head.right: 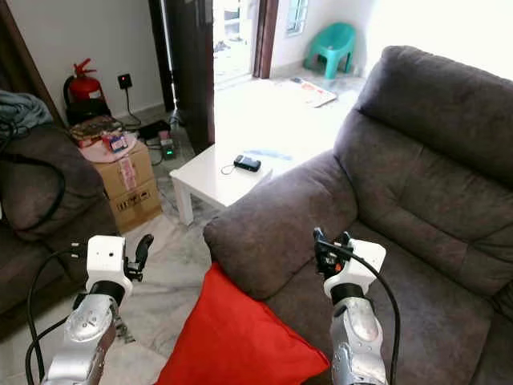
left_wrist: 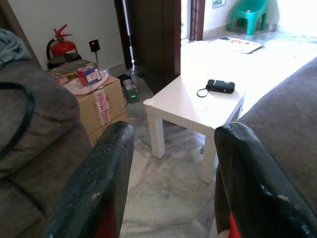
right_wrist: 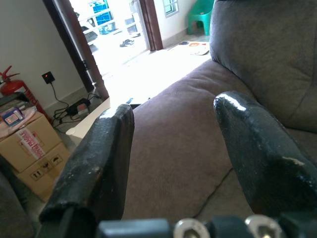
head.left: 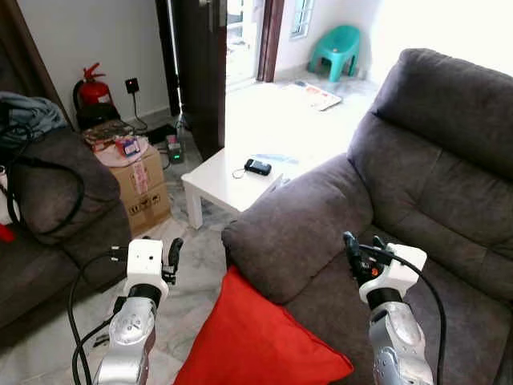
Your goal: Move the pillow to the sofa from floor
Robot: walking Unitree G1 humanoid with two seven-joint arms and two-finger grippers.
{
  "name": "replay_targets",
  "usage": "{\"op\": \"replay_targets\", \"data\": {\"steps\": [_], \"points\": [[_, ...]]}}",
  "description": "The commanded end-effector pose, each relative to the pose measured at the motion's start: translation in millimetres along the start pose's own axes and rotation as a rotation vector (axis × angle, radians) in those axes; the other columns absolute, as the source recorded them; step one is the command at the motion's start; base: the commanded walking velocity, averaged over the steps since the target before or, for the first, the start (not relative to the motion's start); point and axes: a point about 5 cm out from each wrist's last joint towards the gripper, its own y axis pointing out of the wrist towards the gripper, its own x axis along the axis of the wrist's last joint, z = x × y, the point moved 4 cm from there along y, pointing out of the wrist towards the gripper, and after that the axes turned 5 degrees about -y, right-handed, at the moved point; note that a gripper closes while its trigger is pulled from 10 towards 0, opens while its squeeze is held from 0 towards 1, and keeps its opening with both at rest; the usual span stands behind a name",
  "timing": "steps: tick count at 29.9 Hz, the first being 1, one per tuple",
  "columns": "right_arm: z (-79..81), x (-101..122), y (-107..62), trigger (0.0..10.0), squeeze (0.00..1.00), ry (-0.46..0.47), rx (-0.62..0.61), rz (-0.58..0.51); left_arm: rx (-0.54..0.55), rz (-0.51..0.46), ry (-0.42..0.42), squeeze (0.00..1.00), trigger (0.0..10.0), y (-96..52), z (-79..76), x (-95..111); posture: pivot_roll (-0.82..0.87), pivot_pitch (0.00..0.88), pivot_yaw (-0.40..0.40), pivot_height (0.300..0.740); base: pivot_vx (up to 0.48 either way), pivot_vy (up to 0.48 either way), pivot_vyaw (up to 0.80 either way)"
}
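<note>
The red pillow (head.left: 260,337) is cut off at the frame's lower edge, leaning against the sofa (head.left: 417,200) armrest. It lies between and below both sets of fingers, touching neither. Left gripper (left_wrist: 171,173) and right gripper (right_wrist: 173,163) fingers are spread apart, holding nothing.

Head stereo pair looks forward and down over sofa (head.left: 433,184) arm; both wrist cameras face forward, sharing the cardboard box (left_wrist: 101,101); left's nearer white table (left_wrist: 198,106).
</note>
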Motion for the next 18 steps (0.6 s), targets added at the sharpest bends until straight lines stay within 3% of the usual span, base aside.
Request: {"op": "replay_targets", "data": {"steps": [1, 18], "points": [[-3.1, -3.2, -0.3, 10.0, 0.00, -0.006, -0.006, 0.017, -0.017, 0.018, -0.008, 0.00, 10.0, -0.8, -2.4, -3.5, 0.07, 0.000, -0.074, 0.740, 0.000, 0.000, 0.00], [-6.6, -5.9, 0.9, 10.0, 0.00, -0.010, -0.017, 0.035, -0.033, 0.033, -0.011, 0.00, 10.0, -1.1, -7.4, -7.7, 0.07, 0.000, -0.075, 0.740, 0.000, 0.000, 0.00]]}}
